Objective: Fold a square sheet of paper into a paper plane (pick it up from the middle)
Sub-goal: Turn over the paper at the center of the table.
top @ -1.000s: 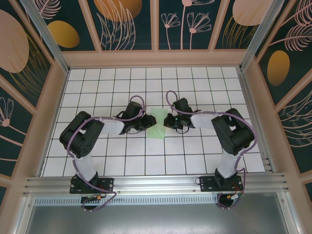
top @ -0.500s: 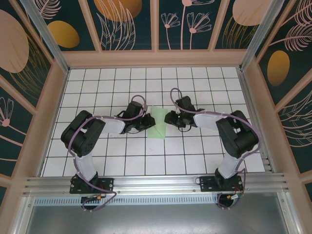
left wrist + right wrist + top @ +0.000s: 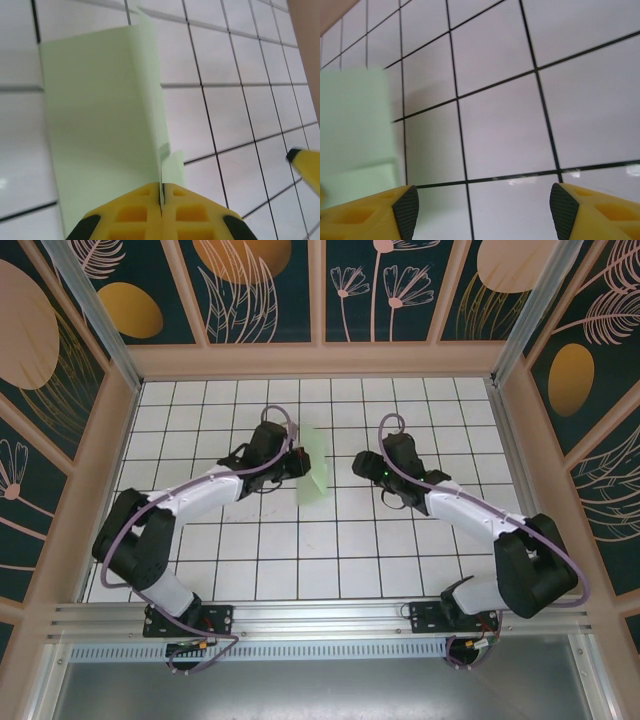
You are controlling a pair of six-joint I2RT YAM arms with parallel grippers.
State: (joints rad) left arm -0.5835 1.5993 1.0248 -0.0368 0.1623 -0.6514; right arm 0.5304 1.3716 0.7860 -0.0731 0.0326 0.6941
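L tool (image 3: 161,194) pinched tight on the folded green sheet (image 3: 100,125), sheet tilted up on edge over the tiled surface (image 3: 400,560), R tool (image 3: 482,207) gaping wide & empty, near sheet's right side.

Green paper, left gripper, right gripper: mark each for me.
folded green paper (image 3: 100,125), left wrist view, middle of the broad flat panel.
left gripper (image 3: 161,192), left wrist view, seam where shut fingertips pinch the paper.
right gripper (image 3: 485,206), right wrist view, midway between the open fingertips.
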